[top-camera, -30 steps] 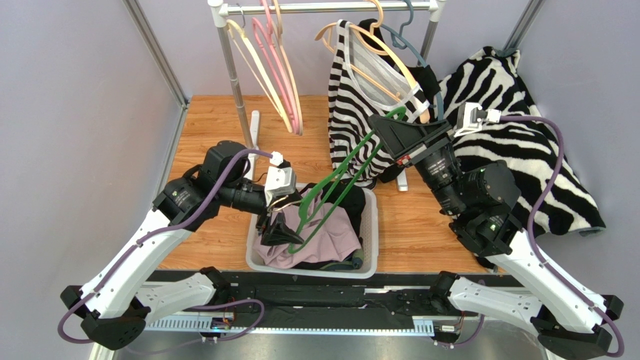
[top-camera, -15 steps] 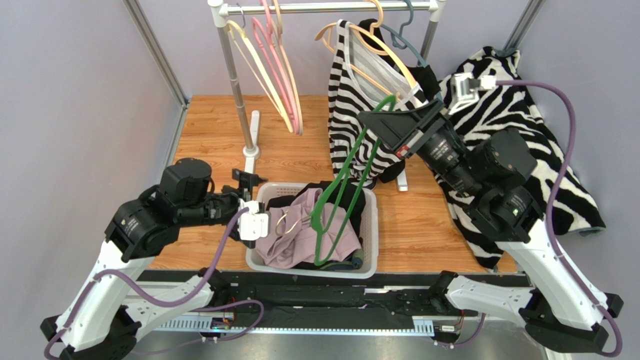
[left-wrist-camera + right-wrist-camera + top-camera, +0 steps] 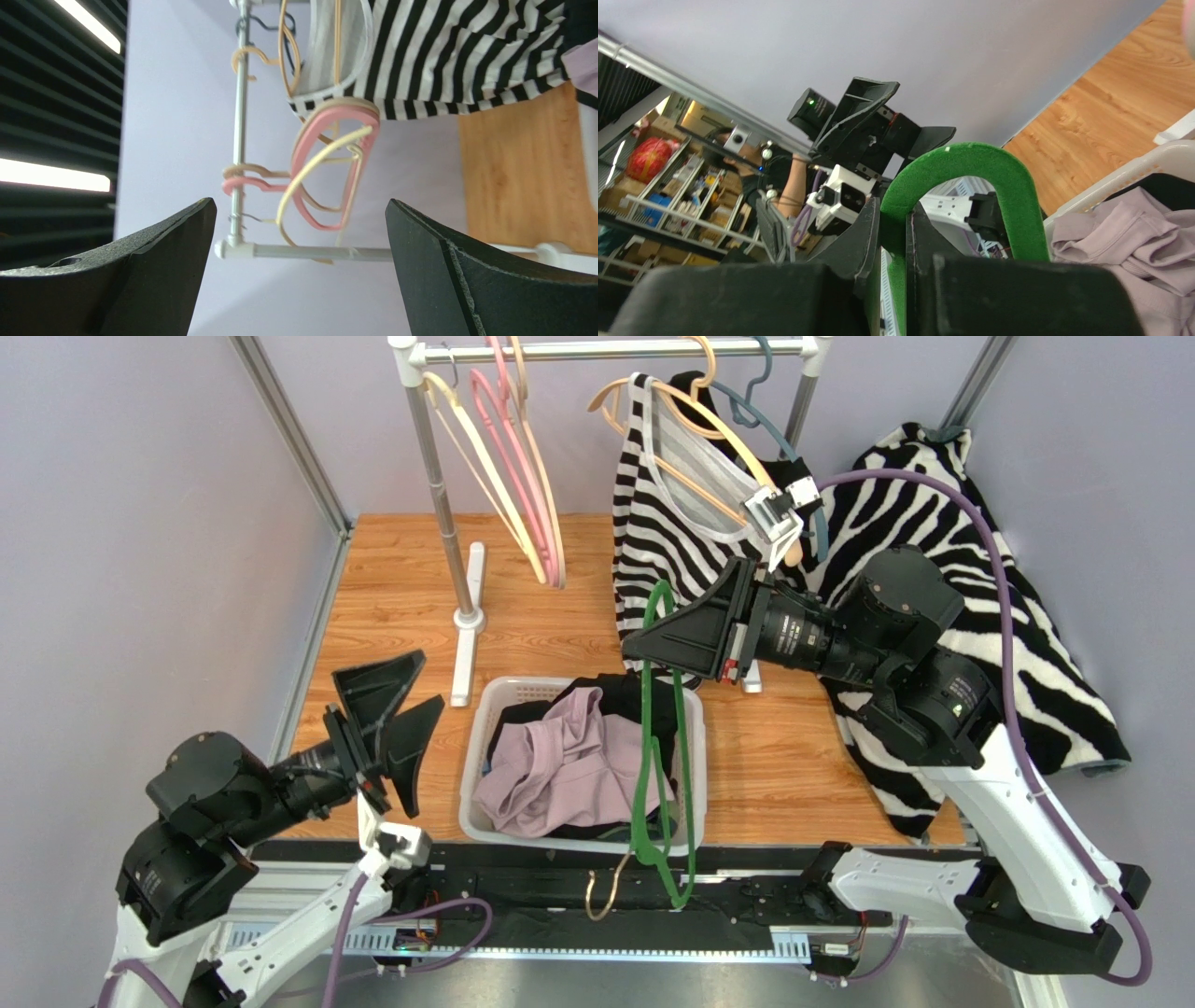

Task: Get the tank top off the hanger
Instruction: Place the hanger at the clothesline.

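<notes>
Above the wooden worktop (image 3: 407, 574) between lilac walls, our right pincer (image 3: 652, 637) is clamped on the bare green hanger (image 3: 962, 157), whose long axis dangles toward us. The mauve tank top (image 3: 561, 770) lies in the white basket (image 3: 484, 721), nearer our wide-open left pincer (image 3: 397, 725).

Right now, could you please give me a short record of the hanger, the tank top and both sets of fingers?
right fingers: shut on the green hanger, which hangs bare
left fingers: open, empty, left of the basket
mauve tank top: lying in the basket, off the hanger
rack: a striped top hangs on it
</notes>
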Tool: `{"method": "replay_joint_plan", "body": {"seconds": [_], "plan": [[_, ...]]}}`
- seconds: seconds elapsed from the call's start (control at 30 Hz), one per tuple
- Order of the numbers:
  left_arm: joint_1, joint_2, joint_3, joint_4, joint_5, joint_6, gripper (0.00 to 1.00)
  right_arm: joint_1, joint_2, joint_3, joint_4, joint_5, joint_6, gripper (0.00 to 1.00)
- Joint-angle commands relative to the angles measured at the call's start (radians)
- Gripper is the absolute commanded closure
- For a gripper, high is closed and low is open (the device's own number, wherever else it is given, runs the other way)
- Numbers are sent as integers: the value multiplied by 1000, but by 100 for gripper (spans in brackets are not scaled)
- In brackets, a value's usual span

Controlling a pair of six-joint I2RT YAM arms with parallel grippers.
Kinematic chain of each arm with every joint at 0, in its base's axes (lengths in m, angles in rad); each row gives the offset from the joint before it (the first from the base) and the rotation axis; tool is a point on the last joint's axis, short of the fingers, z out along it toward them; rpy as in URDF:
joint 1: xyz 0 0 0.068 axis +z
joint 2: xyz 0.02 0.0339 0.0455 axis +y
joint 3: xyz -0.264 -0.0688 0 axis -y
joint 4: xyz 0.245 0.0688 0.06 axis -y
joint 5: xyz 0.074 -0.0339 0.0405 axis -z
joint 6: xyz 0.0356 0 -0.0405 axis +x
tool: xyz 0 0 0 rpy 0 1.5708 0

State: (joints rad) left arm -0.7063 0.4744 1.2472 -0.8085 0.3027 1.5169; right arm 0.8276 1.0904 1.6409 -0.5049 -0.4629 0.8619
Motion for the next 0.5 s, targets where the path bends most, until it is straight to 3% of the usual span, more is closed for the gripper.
{"method": "replay_joint_plan", "body": {"seconds": [0.0, 0.27, 0.47], "plan": [[-2, -31, -103, 48, 228, 357, 1, -4, 29, 51, -23, -140, 8, 100], [-27, 99, -89, 58, 426, 630, 1, -2, 103, 117, -98, -154, -26, 100], [-186, 188, -54, 55, 354, 641, 2, -7, 169, 151, -138, -145, -70, 100]]}}
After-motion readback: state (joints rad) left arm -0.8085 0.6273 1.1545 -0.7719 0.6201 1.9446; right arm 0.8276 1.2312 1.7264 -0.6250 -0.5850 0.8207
